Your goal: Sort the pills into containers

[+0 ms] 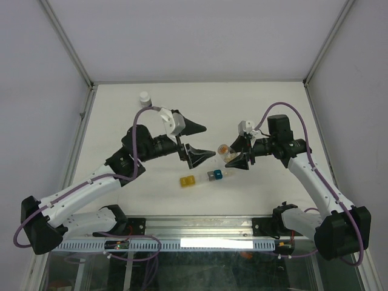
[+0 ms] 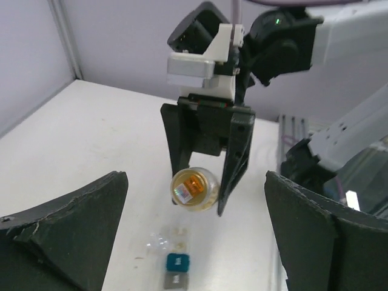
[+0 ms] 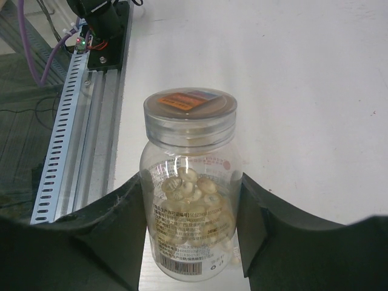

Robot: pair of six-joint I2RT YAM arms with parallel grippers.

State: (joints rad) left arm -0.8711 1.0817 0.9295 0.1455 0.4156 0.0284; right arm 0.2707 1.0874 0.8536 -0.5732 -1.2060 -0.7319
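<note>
Two grippers face each other above the table (image 1: 200, 100). The right gripper (image 1: 233, 156) is partly closed, its two fingers clamped on the sides of a clear vial (image 3: 189, 200). The vial's cap (image 3: 190, 109) is on, and the pills (image 3: 191, 191) lie heaped in its lower half. The left gripper (image 1: 203, 142) is spread to its full width and grips nothing. In the top view the vial lies at 3 o'clock from it, near but not touching. The containers (image 1: 206, 177) lie on the table as one short strip: a yellow cube at the 9 o'clock end, a blue cube further along, and clear cubes. The strip sits at 6 o'clock from the left gripper and 7 o'clock from the right gripper, clear of both. A white-capped bottle (image 1: 144, 96) stands at 11 o'clock, well apart.
</note>
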